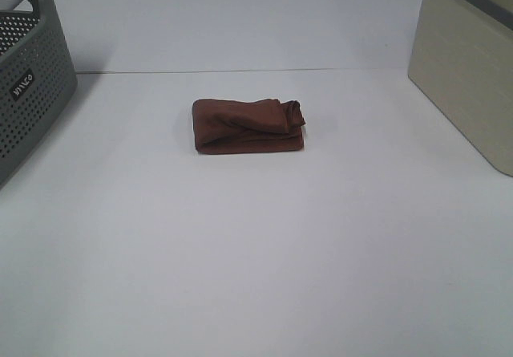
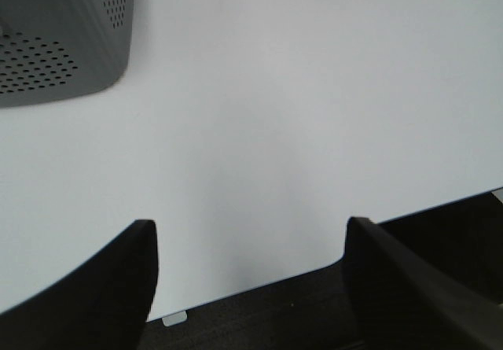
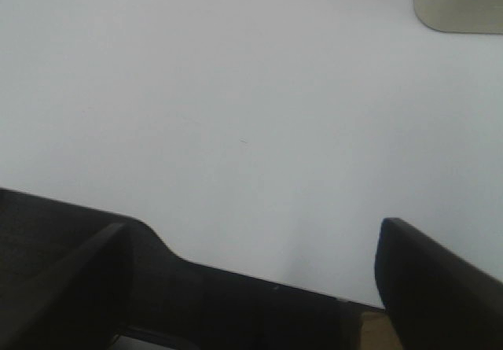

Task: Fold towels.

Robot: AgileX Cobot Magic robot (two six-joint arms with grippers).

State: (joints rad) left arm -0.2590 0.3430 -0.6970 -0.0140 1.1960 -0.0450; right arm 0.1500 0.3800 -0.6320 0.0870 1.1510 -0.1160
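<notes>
Exterior high view has the towel (image 1: 248, 126) folded into a chunky bundle mid-table (image 1: 256, 261), between the grey basket (image 1: 32, 84) and beige bin (image 1: 469, 68). Left gripper (image 2: 251, 275) and right gripper (image 3: 251, 283) both hang spread wide, holding nothing.

A lab-style test bench — bare white table (image 1: 256, 277), perforated grey basket (image 1: 32, 92) and beige bin (image 1: 469, 76) at its sides.

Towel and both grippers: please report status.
Left gripper open, empty. Right gripper open, empty. Towel folded, mid-table, untouched. Nothing in the way.
</notes>
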